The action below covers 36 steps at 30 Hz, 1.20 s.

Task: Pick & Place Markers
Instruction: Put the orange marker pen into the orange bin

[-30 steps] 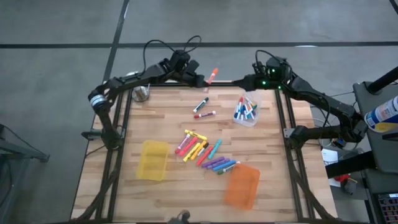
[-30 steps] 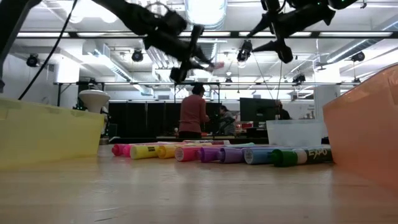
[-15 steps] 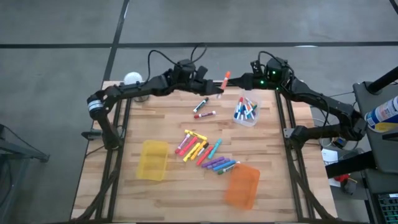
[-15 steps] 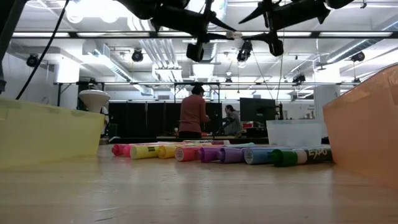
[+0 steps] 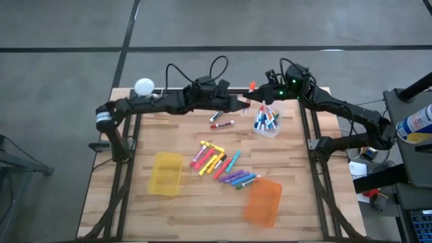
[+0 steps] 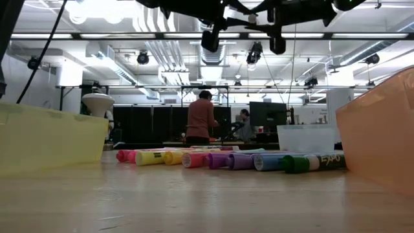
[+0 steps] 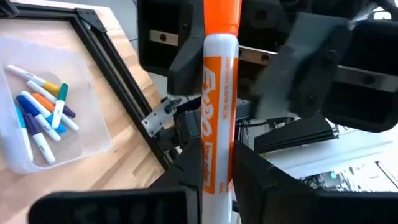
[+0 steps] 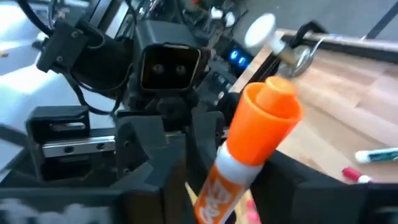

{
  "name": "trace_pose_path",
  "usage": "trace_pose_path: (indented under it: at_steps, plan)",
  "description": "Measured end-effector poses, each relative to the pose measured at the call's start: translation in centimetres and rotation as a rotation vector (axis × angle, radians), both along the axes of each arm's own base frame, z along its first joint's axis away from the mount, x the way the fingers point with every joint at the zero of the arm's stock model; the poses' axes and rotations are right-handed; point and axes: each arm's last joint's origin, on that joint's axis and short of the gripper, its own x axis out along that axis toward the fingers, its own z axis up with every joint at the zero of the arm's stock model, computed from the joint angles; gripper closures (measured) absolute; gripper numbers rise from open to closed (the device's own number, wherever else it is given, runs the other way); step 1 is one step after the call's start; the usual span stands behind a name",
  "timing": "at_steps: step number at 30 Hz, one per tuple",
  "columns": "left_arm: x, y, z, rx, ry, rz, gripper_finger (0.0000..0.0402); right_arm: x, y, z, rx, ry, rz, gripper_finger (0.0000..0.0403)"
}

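An orange-capped marker with a white barrel hangs in the air over the table's far edge, between my two grippers. My left gripper is shut on its barrel. My right gripper faces it from the right, open, with one finger on each side of the barrel just below the orange cap. A clear bin just below holds several markers. Two markers lie loose near the far edge. A bunch of coloured markers lies flat mid-table. My left gripper pinches the marker's white barrel, at the end away from the cap, between its two fingers. The fingers come about level from the table's left, and the marker runs on beyond them, cap outward. The marker is lifted clear of the table. My right gripper's fingers flank the barrel below the cap; whether they touch it I cannot tell.
A yellow bin stands at the near left and an orange bin at the near right. A white round object sits at the far left corner. Black frame rails run along the table's sides. People stand in the room beyond.
My left gripper has carried the orange-capped marker along the far edge toward the table's right and a little up, with the cap pointing out past the far edge. My right gripper has come slightly toward it, and the barrel below the cap now sits between its fingers.
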Motion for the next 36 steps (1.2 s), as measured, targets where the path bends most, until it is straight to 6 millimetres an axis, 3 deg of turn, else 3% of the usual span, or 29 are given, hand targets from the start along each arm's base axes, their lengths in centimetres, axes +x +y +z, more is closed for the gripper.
trace_pose_path:
  at_steps: [6, 11, 16, 20, 25, 36]
  plan:
    - [0.3, -1.2, 0.1, -0.001, -0.006, -0.010, 0.0321, 0.1, 0.8, 0.2, 0.005, -0.010, 0.064, 0.0354]
    - [0.2, -1.5, -0.4, 0.043, 0.052, -0.036, 0.0244, 0.4, 1.5, 0.1, 0.028, 0.008, 0.081, 0.0353]
    - [-1.0, -1.6, -0.8, 0.078, 0.154, -0.222, 0.0191, 0.6, 3.1, -1.0, 0.148, 0.128, 0.124, 0.0353]
    - [-2.8, -1.8, -0.1, 0.127, 0.207, -0.351, 0.0182, 0.8, 5.8, -2.2, 0.264, 0.285, 0.152, 0.0353]
    - [-4.8, -2.4, 1.2, 0.251, 0.230, -0.394, 0.0180, 1.2, 9.5, -3.2, 0.350, 0.438, 0.113, 0.0353]
    - [-6.9, -2.9, 3.0, 0.332, 0.196, -0.411, 0.0180, 0.8, 17.2, -4.0, 0.469, 0.585, 0.017, 0.0353]
